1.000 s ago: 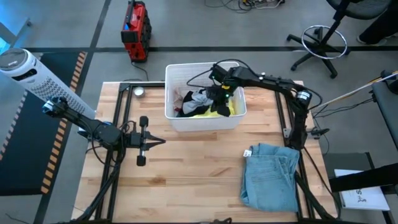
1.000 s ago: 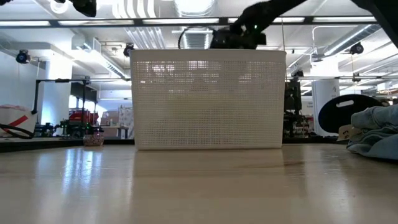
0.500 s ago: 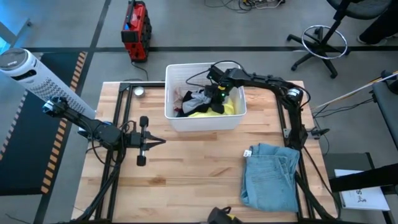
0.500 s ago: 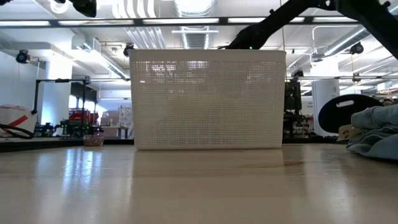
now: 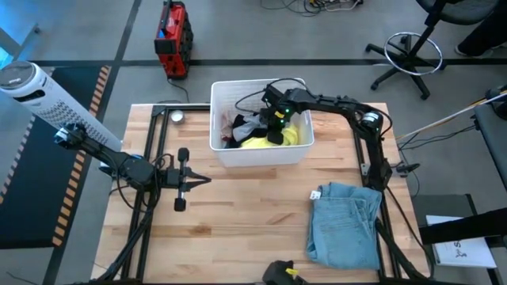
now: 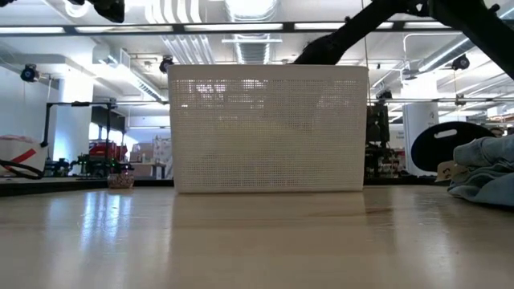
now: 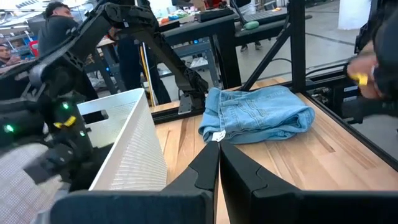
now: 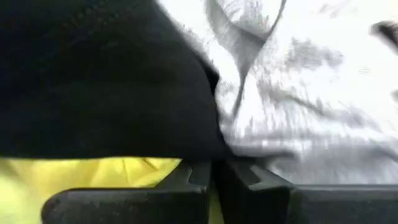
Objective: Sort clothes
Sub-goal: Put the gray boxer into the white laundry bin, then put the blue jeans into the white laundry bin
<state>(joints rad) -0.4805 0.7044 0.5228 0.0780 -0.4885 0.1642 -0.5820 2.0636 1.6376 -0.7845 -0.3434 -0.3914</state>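
Observation:
The white slatted basket [image 5: 261, 155] stands at the table's far middle and holds a yellow top [image 5: 273, 142], a grey piece [image 5: 250, 125], a black piece [image 5: 276, 133] and a dark red piece [image 5: 226, 123]. My right gripper [image 5: 275, 120] is down inside the basket among these clothes, fingers shut [image 8: 212, 177]. Folded light blue jeans [image 5: 345, 226] lie flat on the table at the near right. My left gripper [image 5: 204, 180] hovers shut and empty over the table's left, left of the basket. My right gripper comes from above, pointing down into the basket. Its fingertips [image 8: 186, 174] meet the black piece's edge [image 8: 186, 146], where it borders the grey piece [image 8: 292, 118] and the yellow top [image 8: 93, 177]. Whether cloth lies between the fingers, I cannot tell.
A small round object [image 5: 177, 116] lies at the far left. A black and yellow object [image 5: 279, 273] shows at the table's near edge, and a person's hand [image 7: 367, 71] is near the jeans. Bare wood lies between the basket and the near edge.
My right gripper has gone down into the basket and a little toward the table's far side, onto the clothes. A black and yellow object has come into view at the table's near edge.

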